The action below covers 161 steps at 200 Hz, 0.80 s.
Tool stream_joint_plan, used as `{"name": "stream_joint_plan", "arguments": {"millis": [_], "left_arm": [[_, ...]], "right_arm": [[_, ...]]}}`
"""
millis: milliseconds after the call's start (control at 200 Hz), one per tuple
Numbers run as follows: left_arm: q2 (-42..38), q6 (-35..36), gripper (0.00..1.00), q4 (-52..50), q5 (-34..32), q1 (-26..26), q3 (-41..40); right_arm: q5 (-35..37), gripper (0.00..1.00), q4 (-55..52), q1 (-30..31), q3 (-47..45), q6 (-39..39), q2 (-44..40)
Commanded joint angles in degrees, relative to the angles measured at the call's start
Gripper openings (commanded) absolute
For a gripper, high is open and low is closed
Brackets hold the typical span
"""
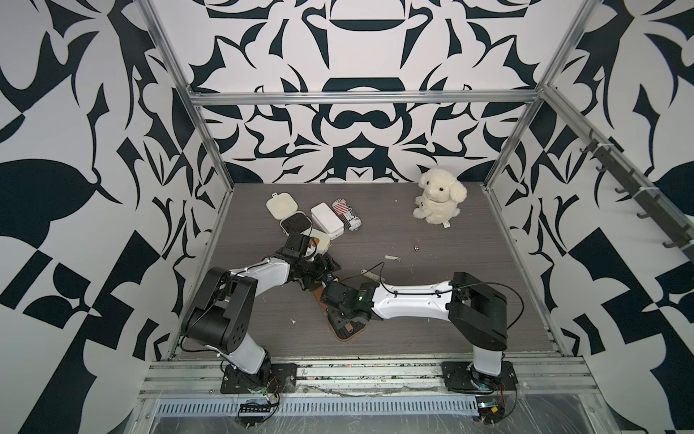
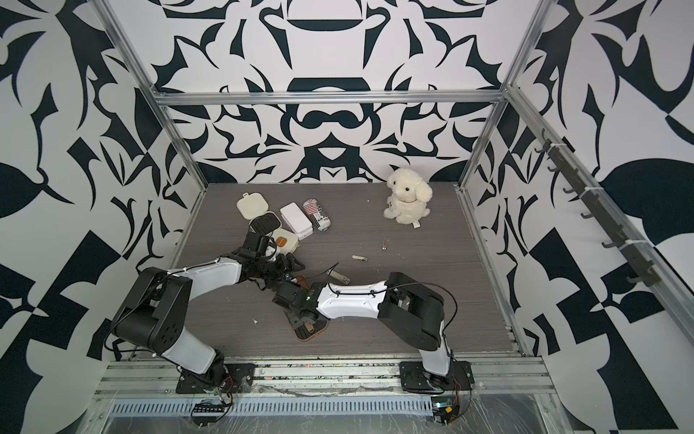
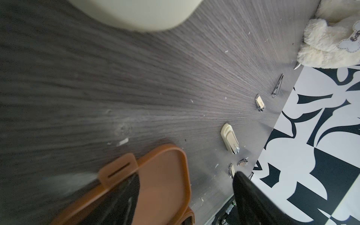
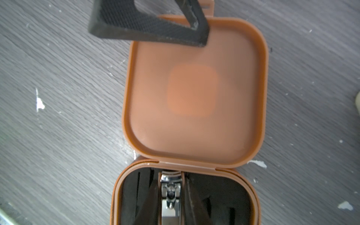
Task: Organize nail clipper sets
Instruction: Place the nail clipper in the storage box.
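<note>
Clock set on the table (image 1: 469, 240) as in the top views, 12 at the back wall.

Near edge, 6 o'clock: tan case (image 1: 351, 337) lies open, with the black slotted half nearest and the lid (image 4: 194, 87) flat toward 11. Right gripper (image 1: 344, 322) sits over the slotted half, jaws narrow, pinching a metal clipper (image 4: 171, 194) that stands in the middle slot. Left gripper (image 1: 326, 273) hangs at the lid's far edge by the latch tab. Its jaws are apart, one finger (image 4: 148, 27) over the rim, nothing held.

Step, my read: seating a clipper in the tan case. Next: let go only once it's bedded, lift clear without dragging it out, then fetch another.

Loose clippers (image 1: 393, 258) lie mid-table, 1 o'clock of the case, apart from one another. They're thin and flat, so they'll likely need a low pinch.

Farther, 10–11 o'clock: closed cream case (image 1: 322, 242), then open cream case (image 1: 296, 225) just beside it. White box (image 1: 326, 220) and striped can (image 1: 347, 215) are next to those. Plush dog (image 1: 439, 201) sits at 1 o'clock, at the back.
</note>
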Motion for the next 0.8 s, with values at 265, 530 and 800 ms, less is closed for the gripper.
{"name": "stream_joint_plan", "arguments": {"millis": [265, 530, 800], "left_arm": [[6.04, -0.36, 0.79, -5.12, -14.43, 0.76, -3.32], [6.12, -0.6, 0.79, -4.9, -14.37, 0.76, -3.29], [5.78, -0.54, 0.78, -3.83, -12.85, 0.76, -3.45]], "right_arm": [[-1.93, 0.0, -3.61, 0.72, -4.85, 5.04, -2.97], [-2.95, 0.0, -5.26, 1.69, -5.43, 6.5, -1.75], [-4.13, 0.0, -6.51, 1.94, -3.96, 5.74, 1.32]]}}
